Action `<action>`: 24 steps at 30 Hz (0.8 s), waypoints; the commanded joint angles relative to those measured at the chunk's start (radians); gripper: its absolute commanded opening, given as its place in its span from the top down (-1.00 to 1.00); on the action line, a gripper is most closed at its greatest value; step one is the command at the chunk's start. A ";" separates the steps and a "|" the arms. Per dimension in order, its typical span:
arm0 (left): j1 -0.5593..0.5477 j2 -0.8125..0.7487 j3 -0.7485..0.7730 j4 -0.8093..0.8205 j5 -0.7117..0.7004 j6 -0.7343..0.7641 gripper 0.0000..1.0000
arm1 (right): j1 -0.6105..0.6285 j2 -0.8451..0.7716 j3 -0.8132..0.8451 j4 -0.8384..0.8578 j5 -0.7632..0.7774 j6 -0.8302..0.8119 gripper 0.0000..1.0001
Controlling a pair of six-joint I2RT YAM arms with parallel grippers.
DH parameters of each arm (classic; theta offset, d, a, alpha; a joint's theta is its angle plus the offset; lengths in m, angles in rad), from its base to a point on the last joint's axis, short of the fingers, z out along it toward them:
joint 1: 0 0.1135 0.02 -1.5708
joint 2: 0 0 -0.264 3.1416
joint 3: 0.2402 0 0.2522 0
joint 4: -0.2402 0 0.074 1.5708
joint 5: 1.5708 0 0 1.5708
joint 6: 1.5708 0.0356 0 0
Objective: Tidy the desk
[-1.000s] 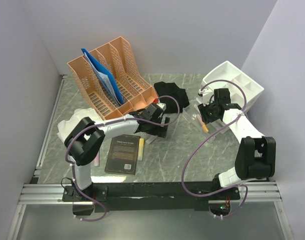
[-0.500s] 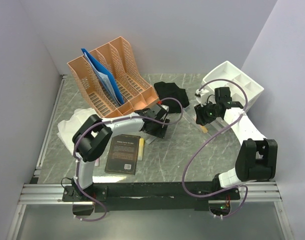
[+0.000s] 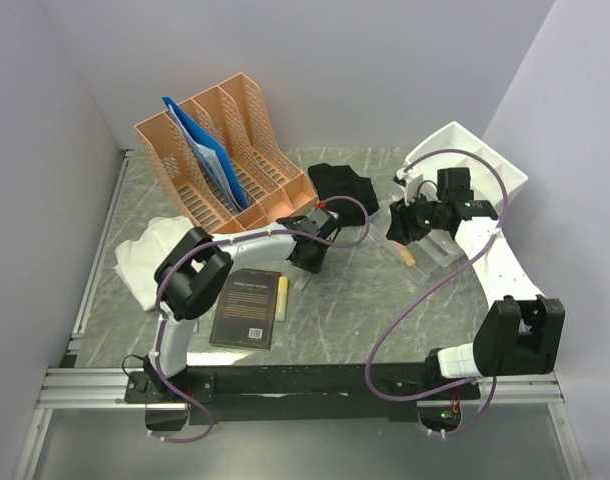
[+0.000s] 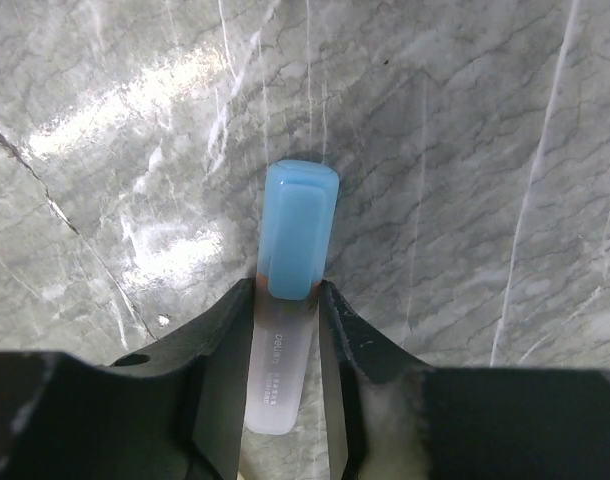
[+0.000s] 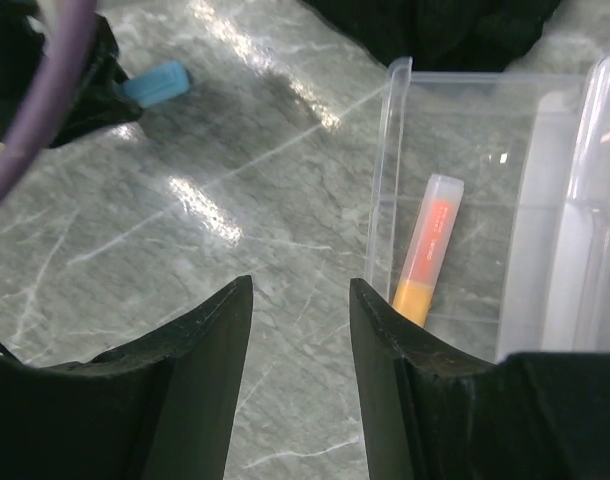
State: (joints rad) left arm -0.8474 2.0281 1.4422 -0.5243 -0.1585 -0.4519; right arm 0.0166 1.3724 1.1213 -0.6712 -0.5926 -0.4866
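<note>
Grey-green marble with white veins covered the desk [image 3: 365, 310], which carried everything in view and ran from the black rail [image 3: 315, 378] by the arm bases back to the wall behind the peach file rack [image 3: 255, 120].

Nearest the bases, in front of the rack, a dark book [image 3: 249, 308] lay flat with a yellow highlighter [image 3: 282, 297] just beside its right edge. A crumpled white cloth [image 3: 145, 255] sat in front of the rack's left end.

Just in front of the rack's right front corner, the left gripper [image 4: 288, 295] was low over the desk. Its jaws pressed against both sides of a blue-capped pen [image 4: 299, 230], gripping the pale barrel, with the cap sticking out past the fingertips.

Well to the right of the rack, the right gripper [image 5: 300, 300] hung above bare marble with its jaws apart and nothing between them. A clear plastic box [image 5: 389, 150] stood just beside it, and an orange marker [image 5: 430, 245] lay inside.

A blue folder [image 3: 207, 150] stood in one of the rack's slots. A black cloth [image 3: 345, 183] lay bunched just right of the rack, and a white compartment tray [image 3: 455, 140] sat farther right, at the far corner.
</note>
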 commanded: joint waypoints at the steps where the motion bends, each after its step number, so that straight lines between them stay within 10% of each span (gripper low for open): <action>1: -0.010 0.024 0.021 -0.028 -0.015 -0.011 0.52 | -0.012 -0.049 0.083 -0.002 -0.070 0.035 -0.03; 14: 0.011 -0.101 0.001 0.471 0.373 -0.344 0.82 | -0.098 -0.099 0.261 0.016 -0.191 0.146 -0.05; 24: 0.057 0.115 0.153 0.895 0.608 -0.829 0.80 | -0.133 -0.131 0.272 0.042 -0.239 0.204 -0.06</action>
State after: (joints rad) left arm -0.8047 2.0495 1.4998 0.1131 0.3271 -1.0019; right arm -0.1020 1.2690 1.3598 -0.6651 -0.7910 -0.3168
